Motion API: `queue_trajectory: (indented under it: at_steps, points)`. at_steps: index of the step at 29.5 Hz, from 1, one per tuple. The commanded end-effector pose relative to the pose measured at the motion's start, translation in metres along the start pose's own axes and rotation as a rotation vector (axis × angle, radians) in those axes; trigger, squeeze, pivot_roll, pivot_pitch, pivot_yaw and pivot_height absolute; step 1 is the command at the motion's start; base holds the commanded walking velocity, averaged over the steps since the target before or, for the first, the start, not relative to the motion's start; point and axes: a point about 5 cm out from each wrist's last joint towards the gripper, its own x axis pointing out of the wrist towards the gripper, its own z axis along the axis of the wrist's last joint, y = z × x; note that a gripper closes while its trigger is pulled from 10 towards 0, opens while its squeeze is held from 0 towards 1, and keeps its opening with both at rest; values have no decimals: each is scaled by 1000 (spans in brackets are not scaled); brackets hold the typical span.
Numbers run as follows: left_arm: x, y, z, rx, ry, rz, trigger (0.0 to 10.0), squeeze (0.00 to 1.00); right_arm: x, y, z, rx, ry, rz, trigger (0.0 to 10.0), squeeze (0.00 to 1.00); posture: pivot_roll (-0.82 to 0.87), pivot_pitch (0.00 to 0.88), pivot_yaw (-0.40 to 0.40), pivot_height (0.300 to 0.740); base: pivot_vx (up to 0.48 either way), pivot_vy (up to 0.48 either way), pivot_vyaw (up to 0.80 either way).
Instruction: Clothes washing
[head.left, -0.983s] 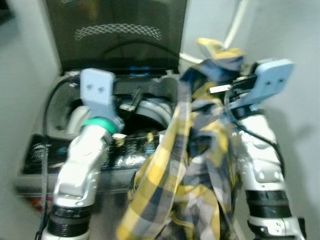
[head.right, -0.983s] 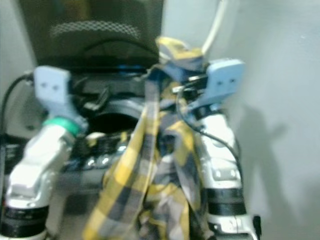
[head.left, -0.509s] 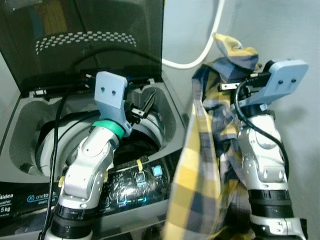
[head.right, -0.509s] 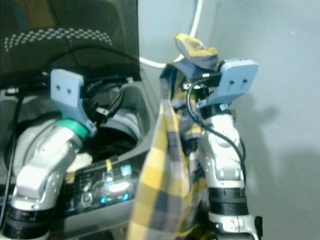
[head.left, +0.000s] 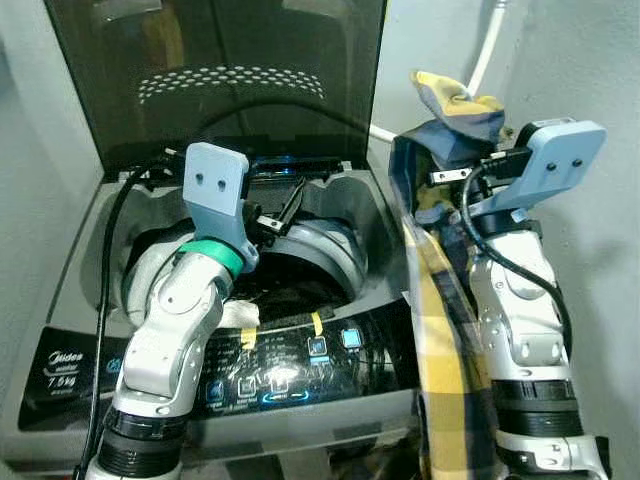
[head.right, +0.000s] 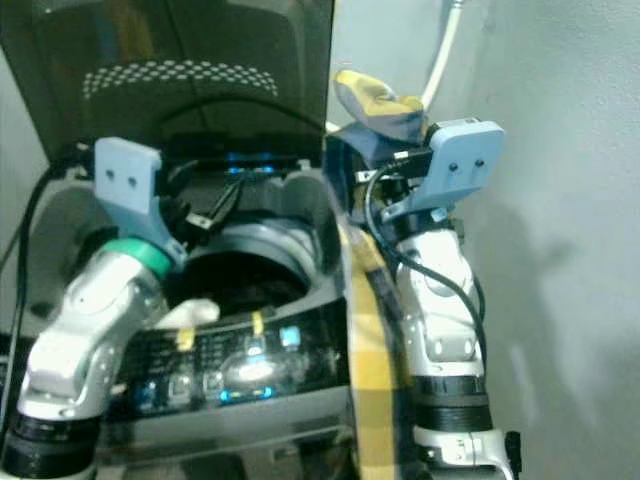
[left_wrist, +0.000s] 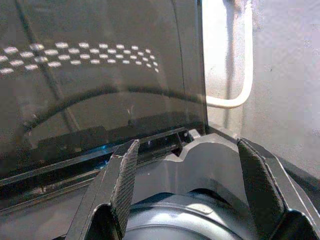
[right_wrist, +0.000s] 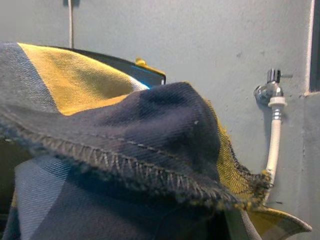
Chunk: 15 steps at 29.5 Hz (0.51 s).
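A yellow and navy plaid shirt (head.left: 440, 300) hangs from my raised right gripper (head.left: 452, 140), which is shut on its bunched top; the cloth hides the fingers. The shirt drapes down beside the right side of the top-loading washing machine (head.left: 385, 260), outside the tub. In the right wrist view the shirt (right_wrist: 125, 150) covers the fingers. My left gripper (head.left: 280, 210) is open and empty above the dark drum (head.left: 300, 280). In the left wrist view its fingers (left_wrist: 125, 180) stand wide apart, facing the raised lid (left_wrist: 100, 75).
The tinted lid (head.left: 220, 70) stands upright behind the drum. A lit control panel (head.left: 280, 370) runs along the machine's front, with a white scrap (head.left: 235, 312) at the drum's edge. A white hose (head.left: 490, 40) and tap (right_wrist: 272, 90) sit on the wall close to my right arm.
The camera has swung and steadied. The shirt, earlier spread in front of the machine, now hangs narrow along its right side. My left gripper stays open over the drum.
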Motion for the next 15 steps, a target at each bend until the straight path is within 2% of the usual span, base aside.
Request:
queue_trajectory:
  at_steps: [1,3,4,5,6,8,9,10,13,15]
  points:
    - [1,0,3,8,-24,-6,10000,0,3,5,8,29,-43,36,10000,0,22,0,50,740,0,0,0]
    - [1,0,3,8,-24,-6,10000,0,3,5,8,29,-43,36,10000,0,22,0,50,740,0,0,0]
    - [-1,-1,5,31,-34,-39,10000,0,4,11,12,68,-57,81,10000,0,21,0,51,740,0,0,0]
    - [-4,-2,7,37,-39,-113,10000,0,8,18,21,129,-85,135,10000,0,21,0,52,740,0,0,0]
    - [-4,-2,7,37,-39,-113,10000,0,8,18,21,129,-85,135,10000,0,21,0,52,740,0,0,0]
    - [-15,-4,11,12,-27,-268,10000,0,20,27,43,200,-163,217,10000,0,26,0,51,740,0,0,0]
    - [-15,-4,11,12,-27,-268,10000,0,20,27,43,200,-163,217,10000,0,26,0,51,740,0,0,0]
    - [-20,-6,12,-1,-16,-321,10000,0,25,29,52,211,-195,239,10000,0,31,0,47,740,0,0,0]
    - [-23,-7,11,-2,-4,-314,10000,0,29,30,56,217,-213,253,10000,0,41,0,40,740,0,0,0]
    - [-19,-2,9,-5,-8,-197,10000,0,26,33,48,227,-186,247,10000,0,47,0,36,740,0,0,0]
